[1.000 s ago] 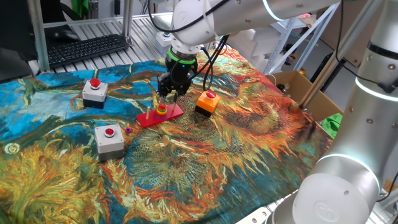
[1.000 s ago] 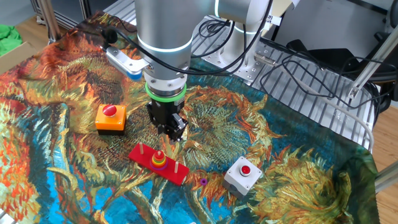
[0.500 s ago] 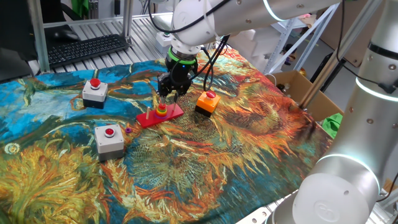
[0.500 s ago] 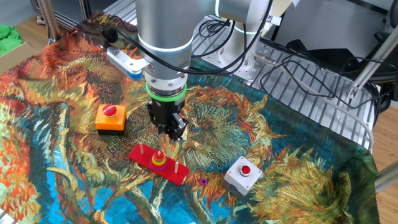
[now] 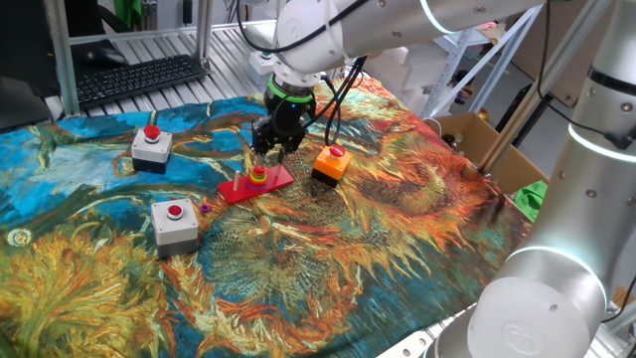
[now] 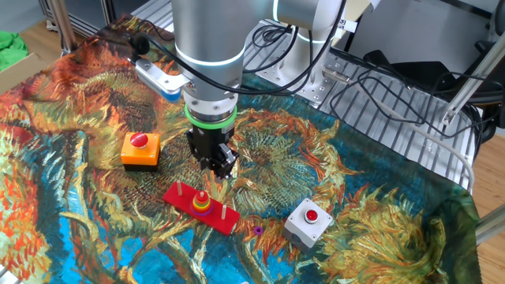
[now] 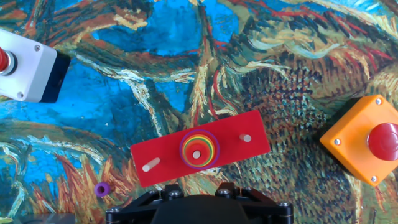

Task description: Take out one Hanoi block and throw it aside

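**Operator:** Report the state of your hand and the position of the task item.

**Arm:** My gripper [image 6: 218, 167] hangs above the cloth, just behind the red base [image 7: 200, 156], touching nothing. My fingers are partly open; the fixed views show them small and dark at the tip, and the hand view shows only my housing at the bottom edge. The ring stack [image 7: 199, 148] sits on the middle peg, directly ahead of my fingers and below them.

**Operator:** Count the items.

**Arm:** One red base carrying three pegs: the middle peg holds the stack, the two outer pegs stand bare. The stack shows concentric coloured rings, purple outermost; I cannot count the individual rings reliably. One loose purple ring [image 7: 102, 188] lies on the cloth beyond the base's end, apart from it. Three button boxes: one orange box [image 7: 362, 139] with a red button, well off to one side of my hand; two grey boxes, each with a red button, one [image 5: 151, 145] farther away and one [image 5: 174, 222] nearer the loose ring.
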